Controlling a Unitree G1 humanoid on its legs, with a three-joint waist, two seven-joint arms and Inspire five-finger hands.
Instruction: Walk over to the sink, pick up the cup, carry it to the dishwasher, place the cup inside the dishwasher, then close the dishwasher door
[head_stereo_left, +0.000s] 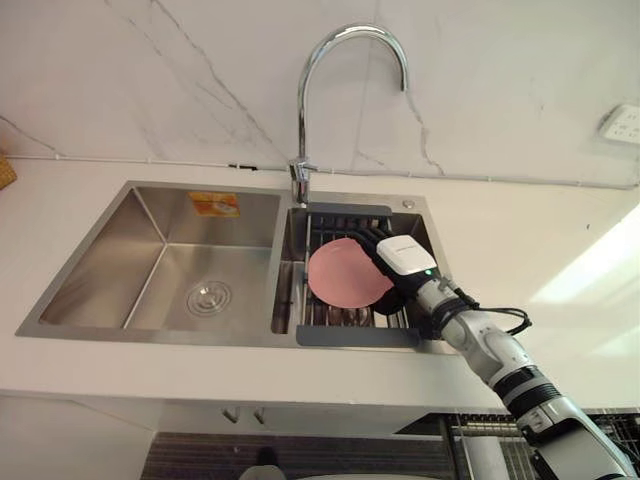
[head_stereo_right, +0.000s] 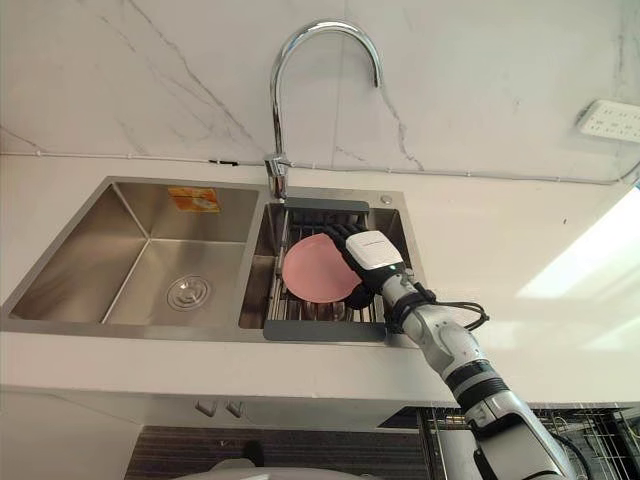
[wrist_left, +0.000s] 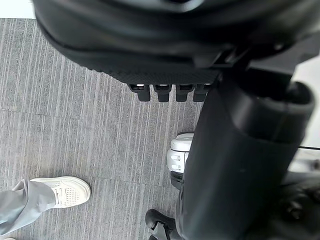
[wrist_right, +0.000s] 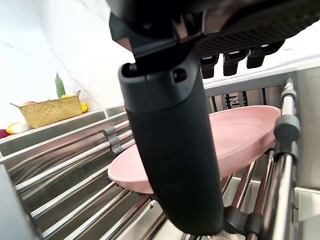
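The step in hand is the grasp at the sink. The robot stands before the stainless steel double sink (head_stereo_left: 150, 235), and its right hand (head_stereo_left: 405, 258) reaches into the right basin, where a dark-framed rack of steel bars (head_stereo_left: 355, 337) lies across. The thing to take rests on this rack; it looks less like a cup than a pale pink shallow round dish (head_stereo_left: 345, 275), lying tilted on the bars. The right hand is open and holds nothing yet; its fingers (wrist_right: 235, 56) are straight over the dish's right edge, and its thumb (wrist_right: 175, 150) stands straight before the near rim; whether it touches I cannot tell.

To do this well, I think the thumb should go under the rim and the fingers over it, then close firmly; the rim looks thin and smooth, so a shallow pinch may slip. The lift should go straight up, clear of the bars and of the tall curved chrome faucet (head_stereo_left: 300, 110), before turning away. The left hand (wrist_left: 150, 45) hangs low above the grey ribbed floor (wrist_left: 75, 125); it is open and holds nothing.
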